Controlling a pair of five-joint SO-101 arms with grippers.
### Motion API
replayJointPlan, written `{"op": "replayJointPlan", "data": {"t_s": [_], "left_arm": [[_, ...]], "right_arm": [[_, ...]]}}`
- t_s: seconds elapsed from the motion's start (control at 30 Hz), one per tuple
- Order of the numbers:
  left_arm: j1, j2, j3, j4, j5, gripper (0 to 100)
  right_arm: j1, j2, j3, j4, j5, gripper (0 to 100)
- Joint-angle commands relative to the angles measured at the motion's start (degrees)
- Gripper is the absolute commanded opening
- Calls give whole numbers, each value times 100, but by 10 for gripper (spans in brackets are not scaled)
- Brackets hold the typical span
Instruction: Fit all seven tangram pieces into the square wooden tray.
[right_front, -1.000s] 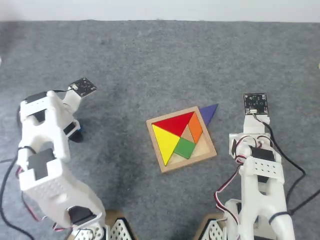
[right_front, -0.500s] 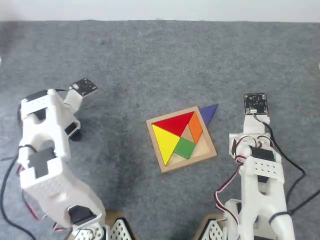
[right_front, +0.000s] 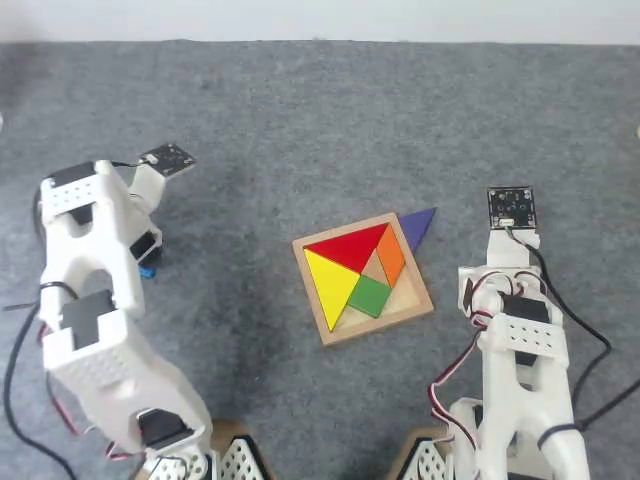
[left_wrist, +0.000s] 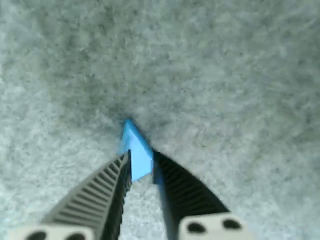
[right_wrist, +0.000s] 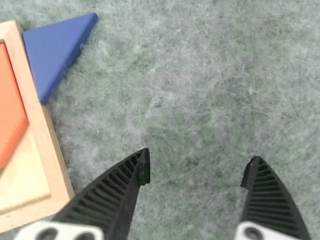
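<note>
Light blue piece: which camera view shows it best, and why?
The left wrist view: the light blue piece sits clamped between the fingers of the left gripper, its tip clear. The high view gives just a blue sliver of it at that gripper.

Bright, even light with soft, faint shadows.

light blue piece (right_front: 147, 271) mostly hidden under the left arm (right_front: 88, 255).
</note>
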Motion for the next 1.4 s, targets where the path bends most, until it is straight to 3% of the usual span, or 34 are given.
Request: {"op": "replayJointPlan", "data": {"t_s": [0.0,0.27,0.7,1.1,1.37], "left_arm": [[-167,-62,-233,62,0,175],[-431,9,-84,-527,-141,175],[-44,0,1086,-1257,-158,171],[378,-62,910,-1178,-97,73],[1011,-62,479,-668,422,70]], "right_arm": [[-57,-198,-44,-66,-9,307],[-57,-198,-44,-66,-9,307],[-57,-198,-44,-66,-9,307],[-57,-198,-44,-66,-9,307],[-57,-198,-53,-66,-9,307]]}}
